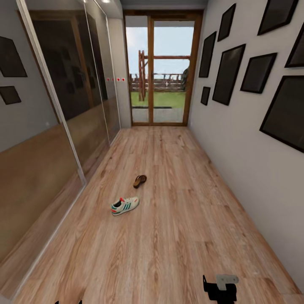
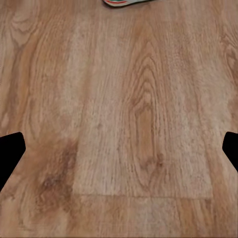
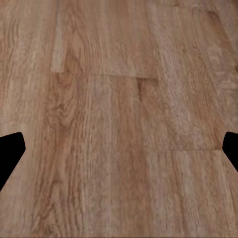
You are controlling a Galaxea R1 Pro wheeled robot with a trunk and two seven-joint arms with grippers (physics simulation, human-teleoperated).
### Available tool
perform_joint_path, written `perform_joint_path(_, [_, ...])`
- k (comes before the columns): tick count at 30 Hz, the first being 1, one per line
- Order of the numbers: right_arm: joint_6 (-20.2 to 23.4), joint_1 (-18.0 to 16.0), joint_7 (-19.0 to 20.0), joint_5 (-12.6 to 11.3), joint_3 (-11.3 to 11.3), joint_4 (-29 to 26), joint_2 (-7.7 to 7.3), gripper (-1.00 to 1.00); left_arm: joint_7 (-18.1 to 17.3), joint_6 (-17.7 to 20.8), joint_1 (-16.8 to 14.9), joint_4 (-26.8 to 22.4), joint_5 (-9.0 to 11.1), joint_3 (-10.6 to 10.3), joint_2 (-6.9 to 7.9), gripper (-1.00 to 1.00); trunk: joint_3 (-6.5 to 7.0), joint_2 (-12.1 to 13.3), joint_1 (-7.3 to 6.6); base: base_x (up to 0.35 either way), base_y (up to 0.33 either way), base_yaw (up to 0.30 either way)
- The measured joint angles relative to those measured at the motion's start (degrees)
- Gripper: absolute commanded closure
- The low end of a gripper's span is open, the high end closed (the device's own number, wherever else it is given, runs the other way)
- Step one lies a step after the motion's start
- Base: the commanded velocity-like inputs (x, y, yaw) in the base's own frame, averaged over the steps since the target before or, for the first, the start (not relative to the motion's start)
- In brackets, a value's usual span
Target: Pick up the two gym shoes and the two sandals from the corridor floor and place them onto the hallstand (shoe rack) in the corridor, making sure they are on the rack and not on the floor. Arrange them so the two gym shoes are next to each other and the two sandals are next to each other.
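Observation:
One gym shoe (image 1: pixel 124 205), white with green stripes and a red patch, lies on the corridor floor (image 1: pixel 177 236) left of centre. One brown sandal (image 1: pixel 139 181) lies a little farther down the corridor. The shoe's edge also shows in the left wrist view (image 2: pixel 126 2), well ahead of my left gripper (image 2: pixel 119 153), which is open over bare planks. My right gripper (image 3: pixel 119 153) is open too, with only floor between its fingers; it shows at the head view's lower edge (image 1: pixel 219 289), far from both shoes. The hallstand is out of view.
Mirrored sliding doors (image 1: pixel 55 126) line the left side. A grey wall with black picture frames (image 1: pixel 257 71) runs along the right. A wood-framed glass door (image 1: pixel 160 71) closes the far end. Wood planks stretch between me and the shoes.

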Motion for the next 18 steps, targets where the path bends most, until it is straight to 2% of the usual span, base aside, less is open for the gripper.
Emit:
perform_joint_path(5, [-0.01,0.02,0.00,-0.02,0.00,0.00,0.00,-1.00,0.00,0.00,0.00,0.00,0.00,0.00,0.02,-1.00,0.00,0.00,0.00,0.331,0.128,-0.010])
perform_joint_path(11, [0.01,0.00,-0.04,-0.06,-0.01,-0.02,0.00,-1.00,0.00,0.00,-0.01,0.00,0.01,0.00,-0.02,-1.00,0.00,0.00,0.00,0.307,0.165,-0.160])
perform_joint_path(18, [-0.01,-0.01,0.08,0.00,0.00,-0.17,0.00,-1.00,0.00,0.00,0.00,-0.01,0.00,0.00,-0.03,-1.00,0.00,0.00,0.00,0.292,0.186,-0.027])
